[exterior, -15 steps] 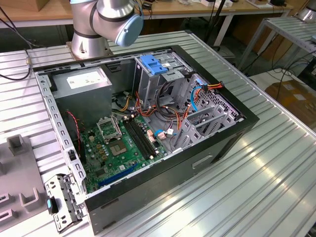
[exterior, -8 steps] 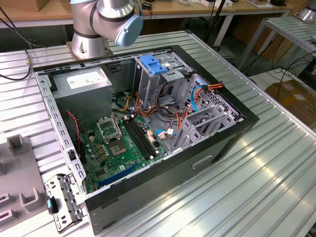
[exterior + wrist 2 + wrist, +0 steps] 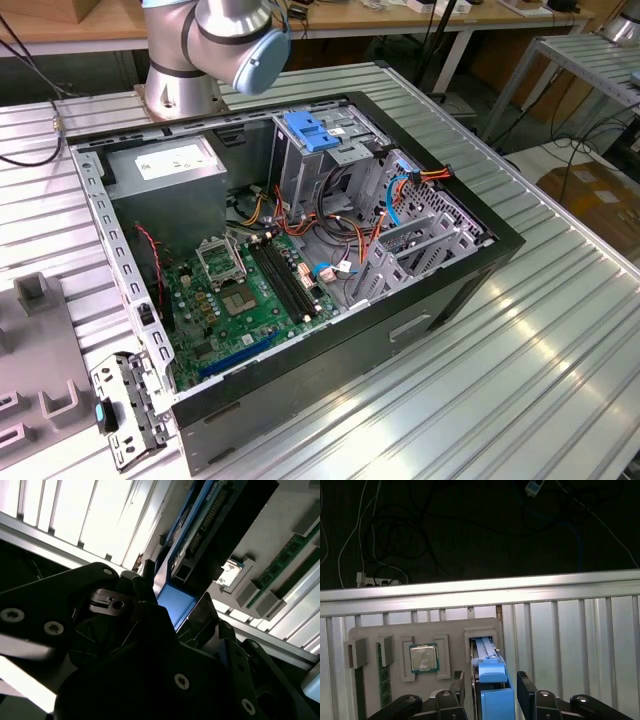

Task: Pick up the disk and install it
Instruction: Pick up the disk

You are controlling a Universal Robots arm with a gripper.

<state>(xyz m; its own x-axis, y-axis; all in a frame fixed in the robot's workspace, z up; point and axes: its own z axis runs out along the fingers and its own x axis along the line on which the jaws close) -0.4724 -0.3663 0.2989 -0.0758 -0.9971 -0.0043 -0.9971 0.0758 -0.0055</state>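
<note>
**Gripper astride the disk at the tray's end slot**

The disk [image 3: 487, 652] stands on edge in the slot at one end of the grey tray [image 3: 395, 632], just beside the pocket holding the CPU [image 3: 424, 658]. The tray lies on the ribbed table [image 3: 570, 630], near the table's edge rail. In the first wrist view the gripper [image 3: 491, 679] straddles the disk's near end, with one side to each broad face. Whether it has clamped on the disk or only brackets it, I cannot tell.

The disk's long axis runs from the gripper down into the slot, so it looks close to upright. The blue frame end points toward the gripper, and the far end sits in the slot. In the second wrist view the dark body [image 3: 235, 525] stretches away from the blue frame, and a connector row shows along one edge of it.

By its look the disk is stiff and fairly heavy for its size. The metal faces are probably smooth enough to slip, and the plastic frame likely has a little give. It would not take knocks well, and the connector edge should be left alone. The best hold seems to be across the two broad faces at the blue end, squarely, so that it comes out of the slot without twisting.

In the exterior view the open case [image 3: 480, 290] lies mid-table, with its cage [image 3: 330, 150] at the case edge nearest the arm [image 3: 200, 50].
</note>
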